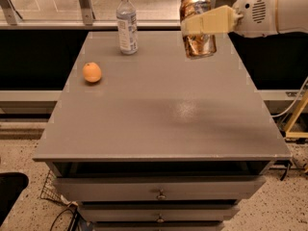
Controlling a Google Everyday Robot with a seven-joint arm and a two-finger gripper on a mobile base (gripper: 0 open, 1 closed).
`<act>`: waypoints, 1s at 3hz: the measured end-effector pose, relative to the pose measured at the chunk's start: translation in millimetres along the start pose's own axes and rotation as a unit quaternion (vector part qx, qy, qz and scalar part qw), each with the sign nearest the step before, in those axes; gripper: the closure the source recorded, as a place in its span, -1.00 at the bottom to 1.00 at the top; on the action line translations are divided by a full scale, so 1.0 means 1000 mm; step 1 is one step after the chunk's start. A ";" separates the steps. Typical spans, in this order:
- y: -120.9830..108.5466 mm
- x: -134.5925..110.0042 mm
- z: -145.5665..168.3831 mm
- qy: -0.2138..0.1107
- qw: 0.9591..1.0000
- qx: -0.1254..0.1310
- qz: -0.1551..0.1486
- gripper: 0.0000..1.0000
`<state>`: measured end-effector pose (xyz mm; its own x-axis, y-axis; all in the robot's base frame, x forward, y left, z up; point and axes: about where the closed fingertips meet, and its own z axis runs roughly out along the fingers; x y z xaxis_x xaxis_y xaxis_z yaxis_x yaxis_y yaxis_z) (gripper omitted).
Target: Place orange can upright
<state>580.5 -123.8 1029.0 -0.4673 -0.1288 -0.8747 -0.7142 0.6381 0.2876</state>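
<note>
Orange can, nearly upright, held by gripper above table

The tool, up over the far right part of the surface, clamps the orange can clear of it. Only one cream finger shows, crossing the can's front; the other is hidden behind the can. That finger covers a band of the can's print. The white arm runs off the right edge. The plastic bottle has label text too small to read. The lowest drawer is cut by the bottom edge, as is a dark shape at lower left.
</note>
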 end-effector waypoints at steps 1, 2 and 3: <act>-0.006 0.016 0.001 -0.022 0.998 -0.021 -0.057 1.00; -0.012 0.038 0.003 -0.063 0.992 -0.047 -0.102 1.00; -0.014 0.056 0.008 -0.092 0.983 -0.067 -0.144 1.00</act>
<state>568.5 -134.3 973.1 -0.1416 -0.1426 -0.9796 -0.8710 0.4883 0.0549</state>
